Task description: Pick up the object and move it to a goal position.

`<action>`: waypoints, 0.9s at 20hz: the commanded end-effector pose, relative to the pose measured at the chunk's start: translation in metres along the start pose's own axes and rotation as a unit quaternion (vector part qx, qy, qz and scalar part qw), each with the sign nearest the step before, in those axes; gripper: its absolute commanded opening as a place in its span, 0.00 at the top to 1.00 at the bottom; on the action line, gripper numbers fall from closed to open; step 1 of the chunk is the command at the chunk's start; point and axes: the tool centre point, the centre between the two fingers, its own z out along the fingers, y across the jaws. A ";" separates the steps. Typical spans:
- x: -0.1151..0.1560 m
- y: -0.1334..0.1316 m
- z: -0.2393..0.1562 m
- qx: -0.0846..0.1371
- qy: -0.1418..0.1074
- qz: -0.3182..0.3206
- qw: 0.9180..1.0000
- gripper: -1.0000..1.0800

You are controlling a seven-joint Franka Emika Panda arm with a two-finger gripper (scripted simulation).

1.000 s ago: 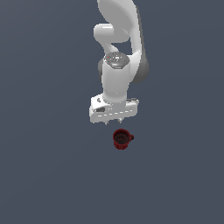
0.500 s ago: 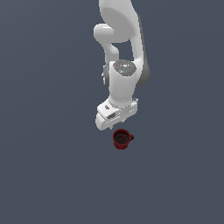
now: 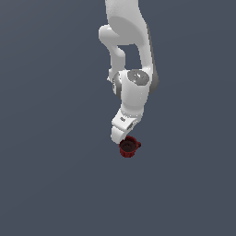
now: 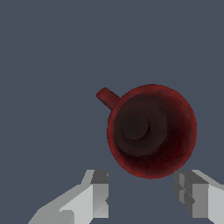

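The small dark red mug (image 3: 129, 147) stands upright on the grey floor, its dark inside facing up and its small handle toward the exterior view's right. In the wrist view the mug (image 4: 151, 130) fills the middle, with its loop handle (image 4: 106, 97) sticking out. My gripper (image 4: 142, 192) is open and empty; its two grey fingers (image 4: 99, 188) stand wide apart just beside the mug's rim, not touching it. In the exterior view the white hand (image 3: 123, 129) hangs right above the mug and hides the fingertips.
The plain dark grey floor (image 3: 55, 184) lies all around the mug. The white arm (image 3: 129, 55) rises from the hand toward the top of the exterior view. No other objects show.
The hand has turned about its axis and dropped lower, closer over the mug. The mug has not moved.
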 end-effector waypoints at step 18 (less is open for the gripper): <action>0.011 -0.014 0.016 -0.006 0.004 -0.126 0.992 0.38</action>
